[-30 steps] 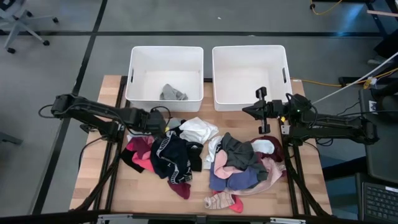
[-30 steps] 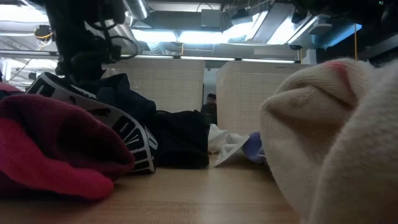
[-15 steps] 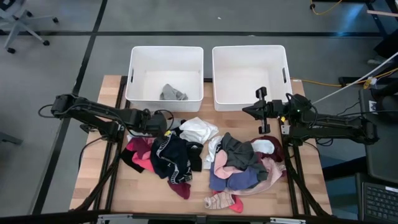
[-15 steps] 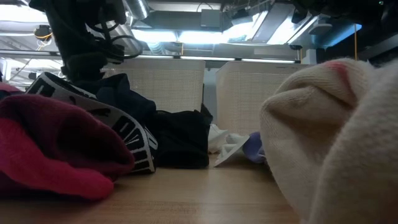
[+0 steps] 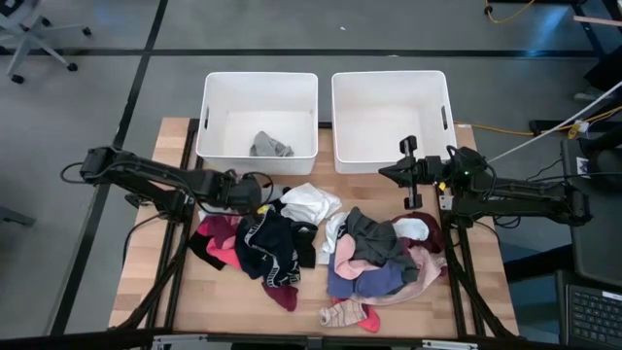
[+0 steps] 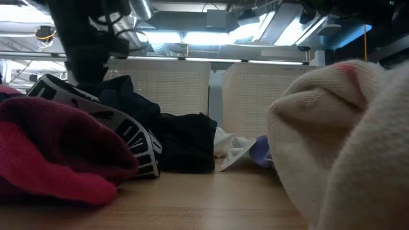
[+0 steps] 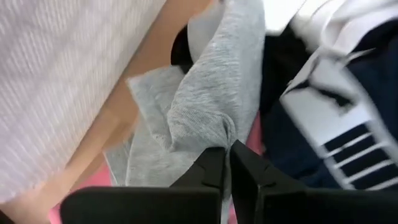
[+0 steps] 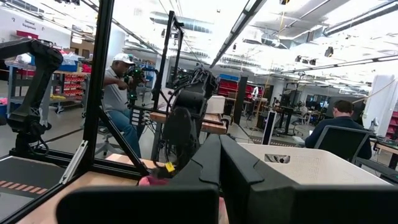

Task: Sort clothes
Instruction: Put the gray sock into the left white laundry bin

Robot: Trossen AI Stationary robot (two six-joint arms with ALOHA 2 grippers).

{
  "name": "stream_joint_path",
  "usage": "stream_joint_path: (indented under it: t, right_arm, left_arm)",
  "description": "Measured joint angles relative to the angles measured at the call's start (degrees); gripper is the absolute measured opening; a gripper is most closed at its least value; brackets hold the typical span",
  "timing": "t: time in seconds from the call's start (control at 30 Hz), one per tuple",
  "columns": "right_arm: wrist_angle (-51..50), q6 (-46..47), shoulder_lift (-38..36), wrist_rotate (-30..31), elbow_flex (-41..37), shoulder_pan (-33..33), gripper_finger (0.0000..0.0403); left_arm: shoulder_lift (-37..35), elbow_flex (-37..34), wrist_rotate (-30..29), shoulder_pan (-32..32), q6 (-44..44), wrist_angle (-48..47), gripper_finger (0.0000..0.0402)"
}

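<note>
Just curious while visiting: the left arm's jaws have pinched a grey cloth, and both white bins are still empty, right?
Not quite. The left bin already holds a grey garment, as the high view shows; only the right bin is empty. The left gripper does pinch a grey cloth.

Two white bins (image 5: pixel 258 117) (image 5: pixel 391 115) stand side by side at the far edge of the tabletop (image 5: pixel 457 292). One grey garment (image 5: pixel 269 147) lies in the left bin. Two heaps of clothes (image 5: pixel 260 243) (image 5: pixel 382 255) lie nearer; their pieces overlap too much to count. Two arms, each with one pincer (image 7: pixel 225 163) (image 5: pixel 408 172).
</note>
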Motion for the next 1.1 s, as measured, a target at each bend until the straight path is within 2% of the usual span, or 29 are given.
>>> stream_joint_path:
  t: [0.43,0.83,1.1]
  right_arm:
    - [-0.17,0.02,0.0,0.0,0.0,0.0,0.0005]
    - [-0.17,0.02,0.0,0.0,0.0,0.0,0.0005]
    - [-0.2,0.02,0.0,0.0,0.0,0.0,0.0005]
  left_arm:
    - [0.0,16.5,-9.18,-3.38,9.39,-0.96,0.0006]
    - [0.0,29.62,-28.95,-4.0,23.75,1.17,0.0008]
    - [0.0,31.95,-39.39,-2.43,41.91,10.49,0.0012]
